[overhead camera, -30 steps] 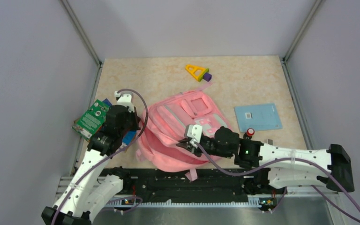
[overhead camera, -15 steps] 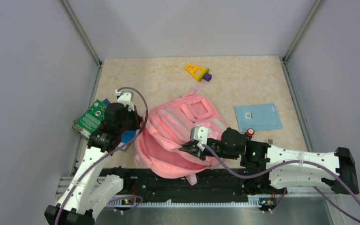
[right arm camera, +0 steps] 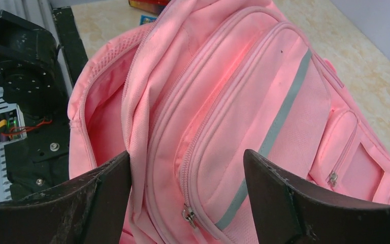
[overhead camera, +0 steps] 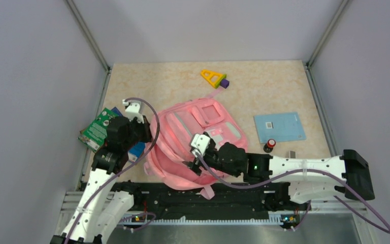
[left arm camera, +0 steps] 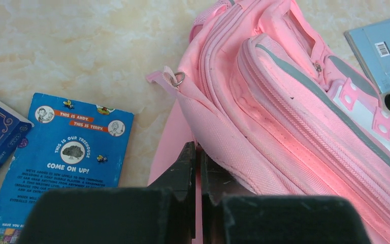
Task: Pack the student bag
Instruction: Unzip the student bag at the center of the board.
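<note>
The student bag [overhead camera: 208,122] is a big pink backpack lying front-up in the middle of the table. Its main opening gapes toward the near-left side [right arm camera: 99,117]. My left gripper [overhead camera: 144,136] is at the bag's left edge, shut with a thin fold of the bag's pink fabric [left arm camera: 218,152] pinched between its jaws [left arm camera: 197,147]. My right gripper [overhead camera: 192,157] hovers over the bag's near end and is wide open [right arm camera: 187,155]. Its fingers straddle the front pocket seam, above a zipper pull [right arm camera: 185,216], holding nothing.
A blue paperback [left arm camera: 66,152] and a green book [overhead camera: 97,129] lie by the left wall. A yellow triangle toy with a purple block [overhead camera: 214,78] sits at the back. A light blue sheet [overhead camera: 279,127] and a small black, red-capped item [overhead camera: 270,145] lie right of the bag.
My right gripper has gone from shut to wide open and moved left along the bag. The bag has shifted left and toward the near edge. The left gripper stays shut.
</note>
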Controlling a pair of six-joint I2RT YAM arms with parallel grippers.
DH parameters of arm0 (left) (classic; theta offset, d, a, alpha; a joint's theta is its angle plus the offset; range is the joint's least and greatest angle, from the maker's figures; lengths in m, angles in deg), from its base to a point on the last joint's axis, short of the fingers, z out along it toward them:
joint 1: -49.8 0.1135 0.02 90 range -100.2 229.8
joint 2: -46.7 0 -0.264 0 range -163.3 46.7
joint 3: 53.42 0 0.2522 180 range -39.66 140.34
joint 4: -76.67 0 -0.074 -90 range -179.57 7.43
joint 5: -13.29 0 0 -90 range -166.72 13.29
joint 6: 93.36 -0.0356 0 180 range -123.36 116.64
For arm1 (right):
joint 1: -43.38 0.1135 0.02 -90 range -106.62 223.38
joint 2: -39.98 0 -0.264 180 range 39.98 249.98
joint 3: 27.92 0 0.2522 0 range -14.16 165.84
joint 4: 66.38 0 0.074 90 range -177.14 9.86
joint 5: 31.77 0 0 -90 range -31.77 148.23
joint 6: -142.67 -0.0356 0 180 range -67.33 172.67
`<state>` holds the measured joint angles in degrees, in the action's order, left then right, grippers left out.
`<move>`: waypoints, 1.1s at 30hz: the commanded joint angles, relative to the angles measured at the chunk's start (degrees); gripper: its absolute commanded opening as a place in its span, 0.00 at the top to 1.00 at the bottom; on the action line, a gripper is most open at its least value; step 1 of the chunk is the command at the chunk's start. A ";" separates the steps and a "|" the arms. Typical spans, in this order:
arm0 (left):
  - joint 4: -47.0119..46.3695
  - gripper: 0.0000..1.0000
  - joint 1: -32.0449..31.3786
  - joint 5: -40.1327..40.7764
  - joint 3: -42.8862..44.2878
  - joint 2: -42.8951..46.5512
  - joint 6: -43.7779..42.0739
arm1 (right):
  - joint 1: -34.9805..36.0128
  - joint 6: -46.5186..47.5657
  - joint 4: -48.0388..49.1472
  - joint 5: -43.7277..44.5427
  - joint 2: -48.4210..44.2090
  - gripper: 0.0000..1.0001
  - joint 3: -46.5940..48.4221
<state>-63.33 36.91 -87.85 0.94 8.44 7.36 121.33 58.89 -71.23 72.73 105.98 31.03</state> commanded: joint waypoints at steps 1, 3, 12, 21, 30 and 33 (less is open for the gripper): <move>-6.02 1.00 -0.21 -4.35 0.49 0.90 -0.27 | 3.46 1.08 5.81 8.39 2.07 0.23 6.29; -5.87 1.00 -0.21 -3.83 0.50 0.92 -0.18 | 5.31 1.14 6.59 7.88 3.07 0.22 7.30; -5.81 1.00 -0.21 -3.10 0.39 1.45 0.08 | 11.96 4.19 10.11 16.46 12.46 0.21 13.21; -5.85 1.00 -0.21 -3.31 0.27 1.77 0.26 | 9.70 3.31 11.24 28.95 25.43 0.15 21.38; -5.99 1.00 -0.21 -3.80 0.13 2.03 0.35 | 4.73 0.76 13.18 27.19 32.39 0.30 25.30; -5.98 1.00 -0.21 -4.06 0.12 2.08 0.44 | 3.53 1.40 13.06 27.39 34.46 0.35 26.98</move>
<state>-63.33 36.96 -89.77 0.46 9.10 7.23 126.29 60.33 -60.65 98.96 138.11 53.85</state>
